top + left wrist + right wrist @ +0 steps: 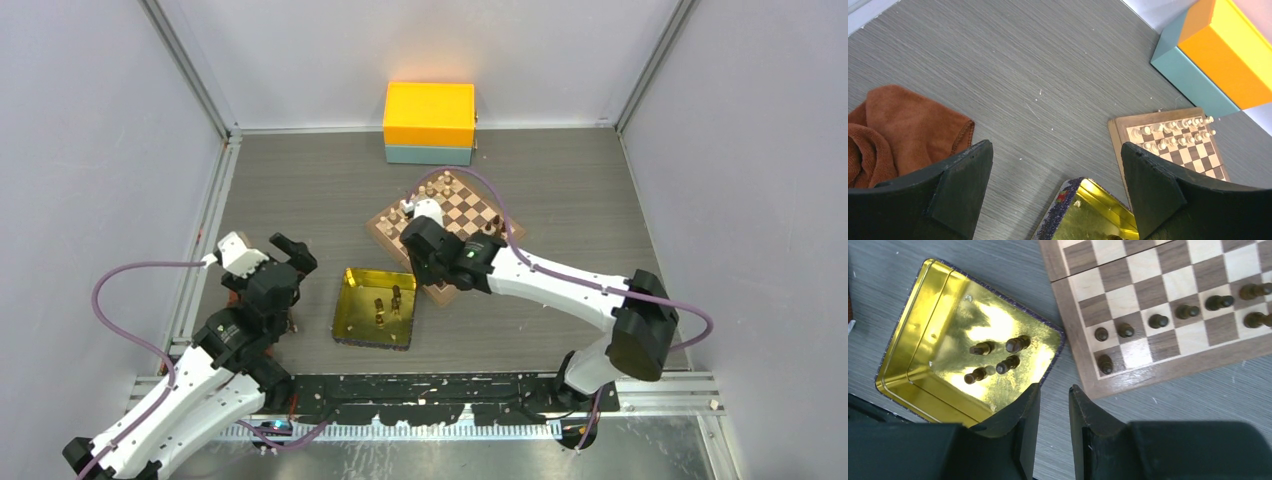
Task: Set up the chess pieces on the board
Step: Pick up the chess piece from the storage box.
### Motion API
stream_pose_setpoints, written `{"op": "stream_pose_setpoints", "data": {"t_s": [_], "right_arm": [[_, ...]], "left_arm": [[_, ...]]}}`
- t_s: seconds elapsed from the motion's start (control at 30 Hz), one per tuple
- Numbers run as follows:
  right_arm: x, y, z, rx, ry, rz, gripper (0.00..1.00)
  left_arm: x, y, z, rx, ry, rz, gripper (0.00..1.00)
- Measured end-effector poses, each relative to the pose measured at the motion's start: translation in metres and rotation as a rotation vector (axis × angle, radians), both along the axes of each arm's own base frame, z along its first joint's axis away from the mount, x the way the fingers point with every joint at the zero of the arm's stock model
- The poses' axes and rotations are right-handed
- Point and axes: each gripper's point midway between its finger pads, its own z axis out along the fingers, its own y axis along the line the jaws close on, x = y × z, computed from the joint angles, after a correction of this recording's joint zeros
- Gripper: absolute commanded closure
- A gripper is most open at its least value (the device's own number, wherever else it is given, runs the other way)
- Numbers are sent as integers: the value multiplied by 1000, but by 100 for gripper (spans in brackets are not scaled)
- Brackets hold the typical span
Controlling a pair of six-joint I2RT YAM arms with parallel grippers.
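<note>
Chess pieces (1008, 364) in tray (923, 340), just beyond right end effector (1054, 390)

Four dark-brown chess pieces (1007, 364) sit in the gold tray (913, 360), just ahead and left of the right hand (1054, 387). At least eight more stand upright on the checkered board's (1173, 365) nearest rows, ahead to its right.

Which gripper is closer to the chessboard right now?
Right. The right gripper hangs just off the board at its near corner, beside the gold tray. The left gripper sits farther left, on the tray's far side.
</note>
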Motion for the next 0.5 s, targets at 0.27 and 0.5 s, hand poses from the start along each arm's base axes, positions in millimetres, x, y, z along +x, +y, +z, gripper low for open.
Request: {"op": "stream_pose_setpoints", "data": {"t_s": [0.27, 0.5], "right_arm": [[-13, 32, -33, -71, 55, 64, 66], [-25, 50, -51, -92, 89, 106, 66]], "left_arm": [[-2, 2, 1, -12, -10, 2, 0], [-4, 3, 0, -10, -8, 2, 0]]}}
